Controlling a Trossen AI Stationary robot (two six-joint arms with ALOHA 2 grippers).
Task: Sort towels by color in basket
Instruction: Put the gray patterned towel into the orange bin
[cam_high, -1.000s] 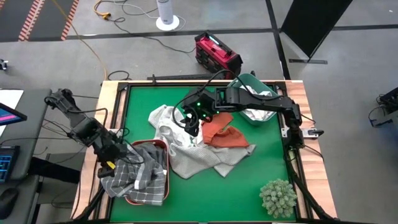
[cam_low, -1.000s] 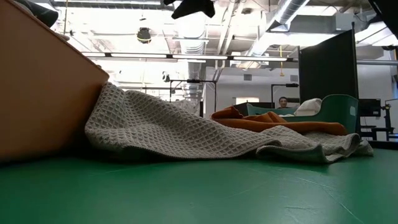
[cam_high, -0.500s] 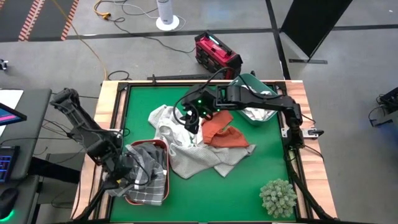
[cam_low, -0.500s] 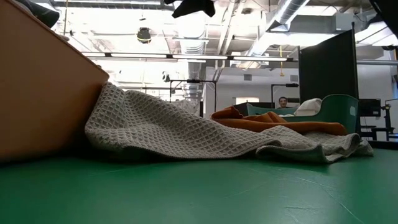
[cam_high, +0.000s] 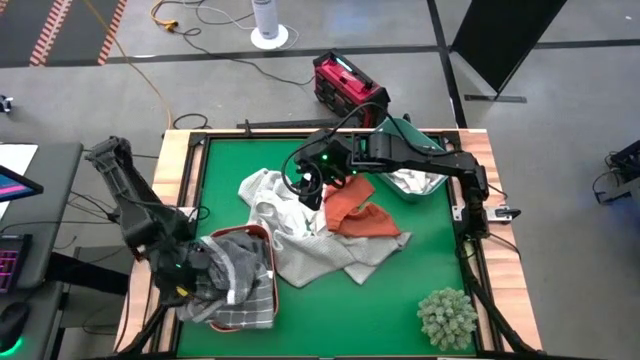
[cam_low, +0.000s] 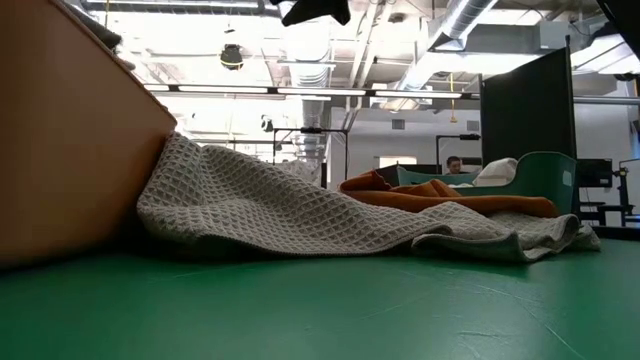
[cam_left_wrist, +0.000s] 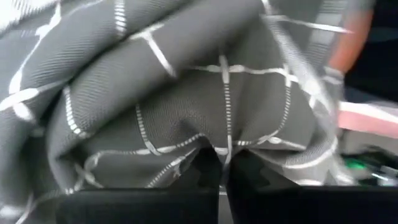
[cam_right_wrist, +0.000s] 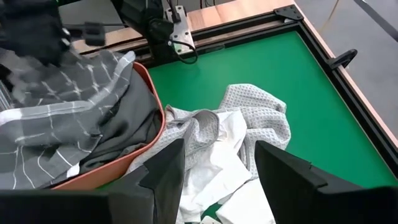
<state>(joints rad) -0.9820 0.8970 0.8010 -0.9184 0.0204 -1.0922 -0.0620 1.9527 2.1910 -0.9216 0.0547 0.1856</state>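
Observation:
A grey checked towel (cam_high: 235, 275) lies bunched in the rust-coloured basket (cam_high: 268, 300) at the near left, on a plain grey towel (cam_right_wrist: 118, 134). My left gripper (cam_high: 186, 276) is down in it at the basket's left side, shut on its cloth (cam_left_wrist: 186, 93). White and waffle-weave towels (cam_high: 290, 225) lie heaped mid-table, with a rust-orange towel (cam_high: 357, 212) lying on their right part. My right gripper (cam_right_wrist: 217, 177) hovers open above the heap (cam_right_wrist: 230, 124), touching nothing. A white towel lies in the teal basket (cam_high: 412, 135) at the far right. My left gripper pinches a fold of the grey checked towel (cam_left_wrist: 214, 148) between its two shut fingers (cam_left_wrist: 208, 180). The cloth bulges up slack beyond the fingers, in more than one layer. The rest of the towel lies in the basket and over its left rim.
A spiky pale-green plant ball (cam_high: 447, 315) sits at the near right corner. The waffle towel (cam_low: 300, 205) leans against the rust-coloured basket's wall (cam_low: 60, 150). Bare green mat shows along the near edge (cam_high: 350, 320) and the far left (cam_high: 225, 160). A wooden rim frames the table.
My left gripper has gone down toward the near edge into the rust-coloured basket and shut on the grey checked towel. The towel, spread over the basket's left rim a second ago, still hangs over it. My right gripper has shifted slightly toward the far edge.

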